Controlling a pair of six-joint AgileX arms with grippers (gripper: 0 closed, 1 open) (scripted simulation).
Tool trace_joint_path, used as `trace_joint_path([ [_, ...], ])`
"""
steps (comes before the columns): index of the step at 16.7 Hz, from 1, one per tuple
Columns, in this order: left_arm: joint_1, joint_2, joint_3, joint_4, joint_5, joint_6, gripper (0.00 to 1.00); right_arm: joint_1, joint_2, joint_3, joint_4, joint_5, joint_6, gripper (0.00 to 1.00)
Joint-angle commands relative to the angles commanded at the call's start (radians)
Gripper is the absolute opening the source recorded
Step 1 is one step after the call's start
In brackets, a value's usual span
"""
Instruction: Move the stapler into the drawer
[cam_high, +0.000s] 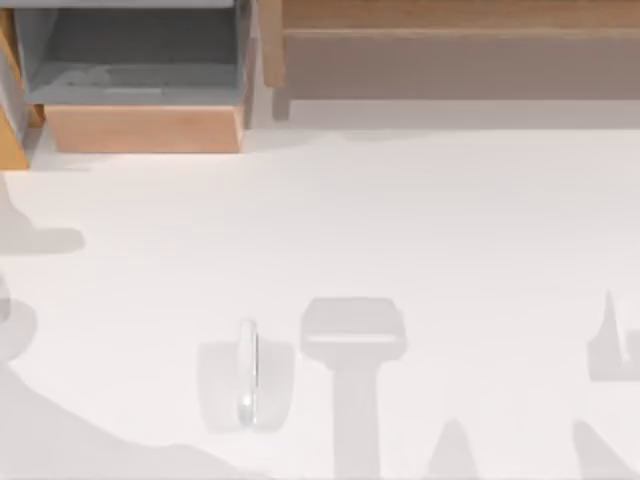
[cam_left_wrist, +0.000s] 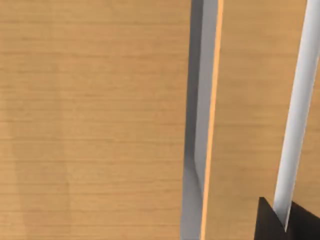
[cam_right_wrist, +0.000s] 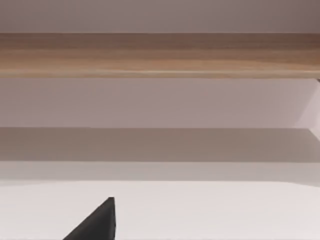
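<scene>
The stapler (cam_high: 248, 374) is a small, narrow whitish-silver object lying lengthwise on the white table, left of centre near the front edge. The drawer (cam_high: 145, 128) stands partly open at the far left edge, with its handle at my left gripper. The stapler lies well apart from the drawer, nearer the front. A dark corner of my left gripper (cam_left_wrist: 280, 224) shows against a tan wooden face (cam_left_wrist: 95, 120) seen from very close. A dark tip of my right gripper (cam_right_wrist: 97, 225) shows low over the white tabletop, facing the wooden unit.
A wide wooden unit (cam_high: 450, 50) with a long beige-grey recess runs along the back right, and appears as a wooden band (cam_right_wrist: 160, 55) in the right wrist view. Grey arm shadows (cam_high: 352, 335) lie on the table at the front and left edges.
</scene>
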Motion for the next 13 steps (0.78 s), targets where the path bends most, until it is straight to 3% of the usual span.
trace_joint_path([
  [4, 0.01, -0.007, -0.013, 0.012, 0.008, 0.001, 0.0, 0.0, 0.0, 0.0, 0.0, 0.0, 0.0, 1.0],
  [13, 0.091, -0.099, -0.24, 0.13, 0.09, 0.005, 0.0, 0.0, 0.0, 0.0, 0.0, 0.0, 0.0, 1.0],
])
